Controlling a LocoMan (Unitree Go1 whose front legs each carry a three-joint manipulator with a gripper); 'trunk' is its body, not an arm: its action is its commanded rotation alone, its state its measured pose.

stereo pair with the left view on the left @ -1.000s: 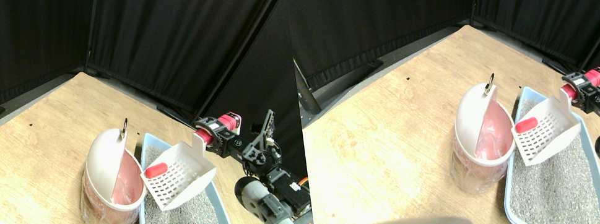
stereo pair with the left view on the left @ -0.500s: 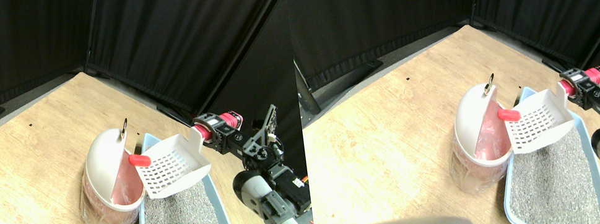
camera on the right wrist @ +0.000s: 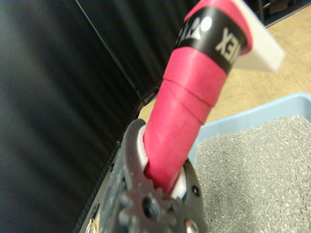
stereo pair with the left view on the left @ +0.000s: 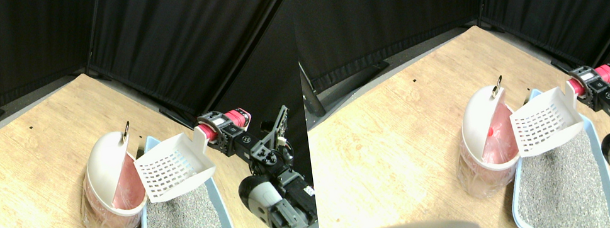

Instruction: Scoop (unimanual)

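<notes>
Stereo pair view: the right end effector grips the scoop by its red-wrapped handle and holds it tilted above the far end of the blue tray, its slotted white basket tipped toward the bin just beside it. The scoop's front edge lies against or just over the bin's rim; the view does not settle which. The bin is white with a domed lid and a pink liner, and stands on the wooden tabletop touching the tray's left side. Grey litter fills the tray. In the wrist view, the jaw clamps the handle at its base, with litter and the tray's rim beyond. Black curtains close off the back.
</notes>
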